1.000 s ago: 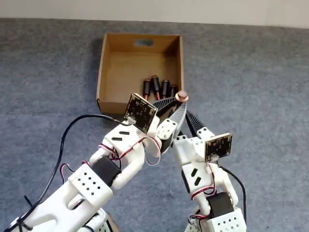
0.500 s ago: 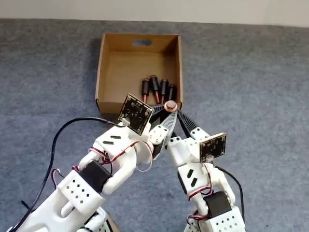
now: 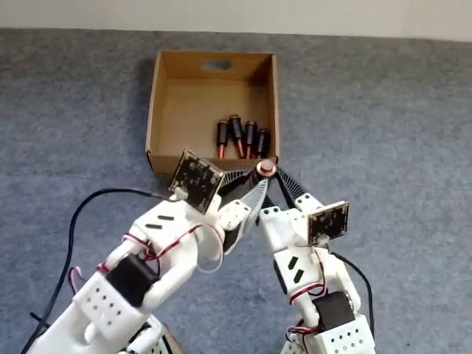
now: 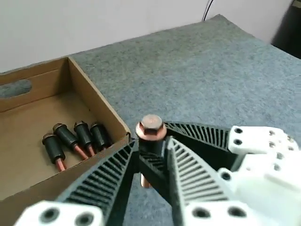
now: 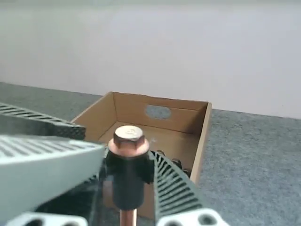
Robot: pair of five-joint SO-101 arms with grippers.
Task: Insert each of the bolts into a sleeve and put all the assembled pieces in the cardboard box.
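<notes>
Grey carpet (image 3: pixel 66 110): table covering, all around the box.
Cardboard box (image 3: pixel 153 110): open-topped, centre left. It holds four assembled pieces (image 3: pixel 241 138) lying side by side in its near right part.
Left gripper (image 4: pixel 150 141): fingers slightly open at the black sleeve (image 4: pixel 150 149) from the left.
Bolt (image 3: pixel 265 169): copper, upright, head seated on the sleeve top, shank tip showing beneath. It is held above the carpet just outside the box's near wall, by the right corner.
Right gripper (image 5: pixel 127 176): fingers clamped on the same sleeve, from the right.
Change: a second ago the bolt head stood farther forward, beside the box's right wall. Only the left arm has since drawn back.
Assessment: insertion looks complete, but this fifth piece is not yet boxed. The retreat leaves it short of the wall, so one gripper probably has to carry it over the rim.
</notes>
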